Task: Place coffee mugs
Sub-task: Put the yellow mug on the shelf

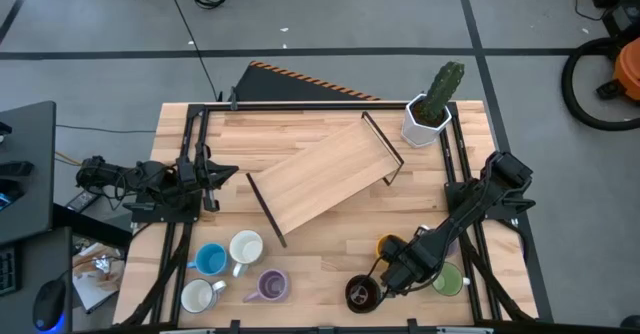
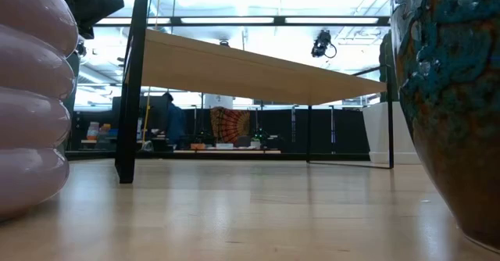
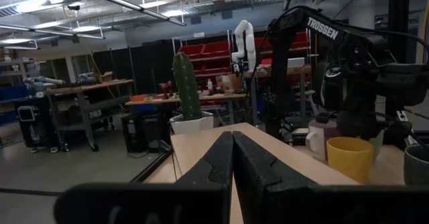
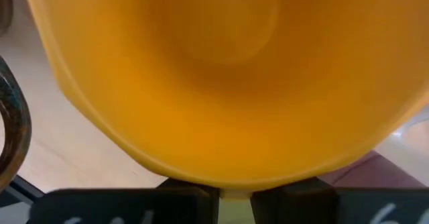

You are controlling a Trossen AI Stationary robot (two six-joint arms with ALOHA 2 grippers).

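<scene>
The orange mug stands near the table's near right, and its inside fills the right wrist view. My right gripper is shut on it. Next to it sit the dark brown mug and the green mug. At the near left stand a blue mug, two white mugs and a lavender mug, all on their bases. My left gripper waits shut at the left edge. My right gripper pinches the orange mug's rim between its two fingers, whose pads lie close together on the wall. The mug sits upright. Whether its base is off the table, I cannot tell.
A low wooden shelf on black legs stands slantwise at the table's middle. A white faceted pot with a cactus sits at the far right corner. Bare wood lies between the two mug groups.
</scene>
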